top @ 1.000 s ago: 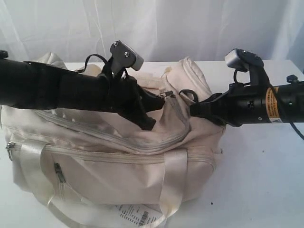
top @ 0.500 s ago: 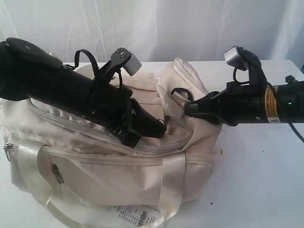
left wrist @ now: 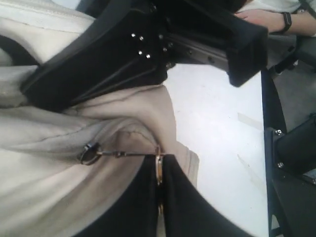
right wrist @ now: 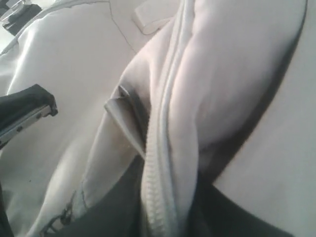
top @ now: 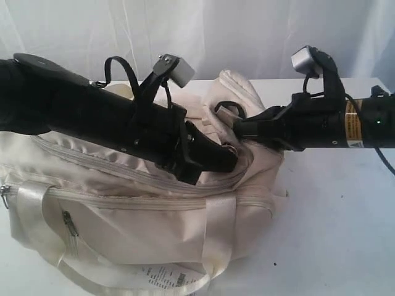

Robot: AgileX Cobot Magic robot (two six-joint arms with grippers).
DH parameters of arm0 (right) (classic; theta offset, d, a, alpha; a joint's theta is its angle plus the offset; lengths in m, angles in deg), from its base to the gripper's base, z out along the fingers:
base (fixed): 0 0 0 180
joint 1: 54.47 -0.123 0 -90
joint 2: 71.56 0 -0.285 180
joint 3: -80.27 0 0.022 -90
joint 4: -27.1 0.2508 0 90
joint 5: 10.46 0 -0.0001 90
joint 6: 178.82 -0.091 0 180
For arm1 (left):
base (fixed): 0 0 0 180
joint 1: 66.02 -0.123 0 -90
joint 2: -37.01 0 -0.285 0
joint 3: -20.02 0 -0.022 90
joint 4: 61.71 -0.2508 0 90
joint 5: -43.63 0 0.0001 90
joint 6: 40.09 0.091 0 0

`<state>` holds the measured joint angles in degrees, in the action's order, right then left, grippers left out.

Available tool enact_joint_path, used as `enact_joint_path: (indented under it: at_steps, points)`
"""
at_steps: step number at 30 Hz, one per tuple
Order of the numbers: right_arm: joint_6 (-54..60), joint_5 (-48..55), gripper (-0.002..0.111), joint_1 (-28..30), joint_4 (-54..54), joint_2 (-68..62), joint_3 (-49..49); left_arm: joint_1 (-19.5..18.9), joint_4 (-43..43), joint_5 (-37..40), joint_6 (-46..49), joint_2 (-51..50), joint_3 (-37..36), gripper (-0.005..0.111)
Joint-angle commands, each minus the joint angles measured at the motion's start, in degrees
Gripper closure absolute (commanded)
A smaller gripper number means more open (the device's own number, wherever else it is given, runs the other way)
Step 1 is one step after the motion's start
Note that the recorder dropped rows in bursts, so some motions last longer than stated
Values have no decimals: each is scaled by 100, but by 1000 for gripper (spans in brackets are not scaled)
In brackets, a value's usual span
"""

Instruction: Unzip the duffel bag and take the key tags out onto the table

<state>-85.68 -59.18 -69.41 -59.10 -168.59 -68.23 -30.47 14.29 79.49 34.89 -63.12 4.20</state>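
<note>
The cream duffel bag [top: 136, 216] lies on the white table [top: 333, 234]. My left gripper [top: 227, 159] reaches across the bag's top to its right end. In the left wrist view that gripper [left wrist: 159, 170] is shut on a gold metal zipper pull [left wrist: 158, 165], which links by a thin bar to a dark ring [left wrist: 89, 153]. My right gripper [top: 237, 127] comes from the right and is at the bag's raised end. In the right wrist view it [right wrist: 160, 207] is opening around a fold of fabric with the zipper teeth [right wrist: 155, 187]. No key tags are in view.
A white barcode label [top: 163, 277] lies under the bag's front edge beside a satin strap [top: 219, 234]. A side-pocket zipper pull [top: 70, 223] hangs at the front left. The table's edge [left wrist: 261, 148] and a person's hand [left wrist: 261, 19] show beyond the bag. White curtains hang behind.
My left gripper has travelled right along the bag's top with the zipper pull. The right gripper has shifted slightly left, and the bag's end has bunched up higher.
</note>
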Motion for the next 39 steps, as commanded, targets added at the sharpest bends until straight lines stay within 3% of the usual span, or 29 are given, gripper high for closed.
enact_joint_path:
  at_steps: [1,3,5,15,22,35,39]
  points:
    - [119,-15,64,36,311,286,-311,237,-345,695,-17,104,-12,107]
    - [119,-15,49,76,312,421,-403,237,-344,719,-26,104,-12,107]
    - [119,-2,43,76,335,530,-467,237,-344,706,-26,104,-12,107]
    - [-172,-14,43,-246,283,357,-509,237,-344,586,-3,104,-12,107]
    - [-1124,615,53,-399,-910,293,-509,237,-333,524,35,104,-12,107]
    - [-1223,631,55,-399,-1020,-313,-509,237,-186,163,193,104,-2,107]
    - [-1223,621,66,-399,-957,-429,-509,248,-92,245,193,104,-2,107]
